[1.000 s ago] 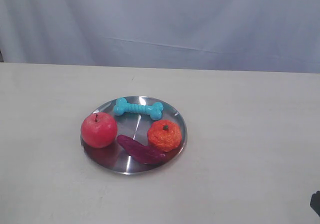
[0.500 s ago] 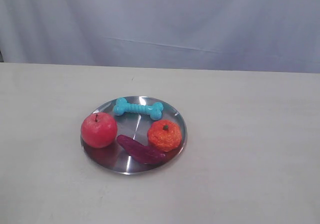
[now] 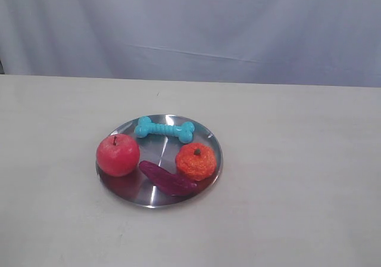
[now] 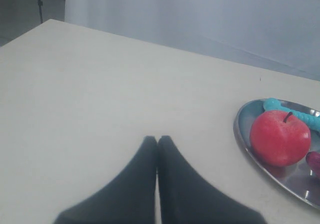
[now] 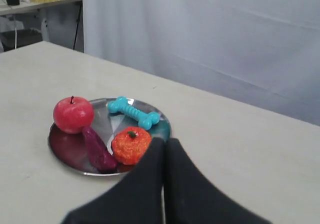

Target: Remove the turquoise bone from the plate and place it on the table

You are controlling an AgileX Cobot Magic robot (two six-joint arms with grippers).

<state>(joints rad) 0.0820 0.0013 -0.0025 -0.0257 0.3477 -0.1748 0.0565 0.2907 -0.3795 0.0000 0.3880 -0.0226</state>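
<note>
Gone from the exterior view's lower right corner is the dark arm part seen a second ago; nothing on the round shiny silver metal plate [image 3: 215, 142] has shifted. The small turquoise rubber bone [image 3: 164, 129] lies at the plate's far rim, behind the red apple [image 3: 118, 154]. The left gripper [image 4: 158, 140] and right gripper [image 5: 165, 143] are pressed closed and empty, both away from the plate.

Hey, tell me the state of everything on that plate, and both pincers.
Turquoise bone: lying flat on the plate.
Apple: upright, stem up, on the plate.
Orange: upright, on the plate.
Purple piece: lying flat on the plate.
Left pincer: shut, empty.
Right pincer: shut, empty.
</note>
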